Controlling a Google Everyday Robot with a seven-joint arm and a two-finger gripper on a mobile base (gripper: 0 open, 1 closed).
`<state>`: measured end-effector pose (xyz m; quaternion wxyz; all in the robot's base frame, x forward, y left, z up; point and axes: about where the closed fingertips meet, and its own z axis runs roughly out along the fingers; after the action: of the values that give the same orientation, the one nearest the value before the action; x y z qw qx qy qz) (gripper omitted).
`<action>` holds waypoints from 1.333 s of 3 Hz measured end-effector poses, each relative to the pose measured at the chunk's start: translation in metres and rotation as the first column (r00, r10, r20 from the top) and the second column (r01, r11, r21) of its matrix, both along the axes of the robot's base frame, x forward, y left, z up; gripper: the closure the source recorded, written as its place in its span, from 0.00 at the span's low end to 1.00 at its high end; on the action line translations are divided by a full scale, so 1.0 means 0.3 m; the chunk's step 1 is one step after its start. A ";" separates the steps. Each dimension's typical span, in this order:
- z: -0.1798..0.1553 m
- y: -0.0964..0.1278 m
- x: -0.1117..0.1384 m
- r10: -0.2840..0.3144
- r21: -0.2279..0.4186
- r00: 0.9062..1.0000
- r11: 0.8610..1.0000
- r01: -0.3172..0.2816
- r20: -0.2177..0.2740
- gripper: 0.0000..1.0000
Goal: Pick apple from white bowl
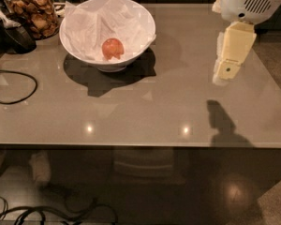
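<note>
A small red-orange apple (112, 48) lies on crumpled white paper inside the large white bowl (145, 20), which stands at the back left of the grey table (145, 107). My gripper (225, 71) hangs above the right part of the table, well to the right of the bowl and apart from it. Its cream-coloured fingers point down, and its shadow falls on the table near the front edge.
A glass jar of brown snacks (33, 11) stands left of the bowl, with a dark scoop (14, 29) beside it. A black cable (14, 86) loops on the table's left side. More cables lie on the floor in front.
</note>
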<state>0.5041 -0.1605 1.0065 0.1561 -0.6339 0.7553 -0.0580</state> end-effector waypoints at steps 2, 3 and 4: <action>-0.048 0.020 0.094 -0.051 0.043 0.998 0.998 0.052 -0.040 0.00; -0.038 0.086 0.215 -0.024 0.054 0.998 0.998 0.027 -0.051 0.00; -0.014 0.167 0.303 0.029 0.059 0.999 0.998 -0.028 -0.018 0.00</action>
<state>0.5949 -0.1103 1.0023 0.1684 -0.6402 0.7490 -0.0277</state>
